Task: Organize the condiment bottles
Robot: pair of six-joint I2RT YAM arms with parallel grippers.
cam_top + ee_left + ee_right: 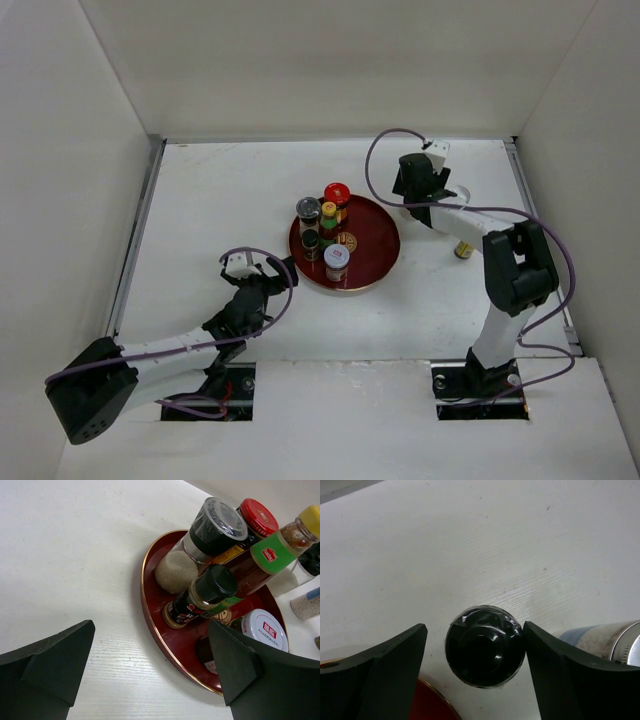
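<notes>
From above, the red tray [378, 240] sits mid-bench [220, 200] with five condiment bottles standing on it: a red-capped jar [337, 192], a clear-lidded jar [308, 208], a yellow-capped bottle [328, 212], a small black-capped bottle [310, 240] and a white-capped jar [337, 260]. A sixth bottle [463, 248] lies on its side near the right arm. At the left wrist, the left gripper [150, 630] has its jaws wide apart and empty, just short of the tray's rim. At the right wrist, the right gripper [475, 630] straddles a seventh bottle by its black cap [485, 652], upright on the bench beside the tray. One jaw is about touching and the other apart, so it is not clamped. These look light, stiff, smooth and breakable, so I'd grip squarely at the cap.
</notes>
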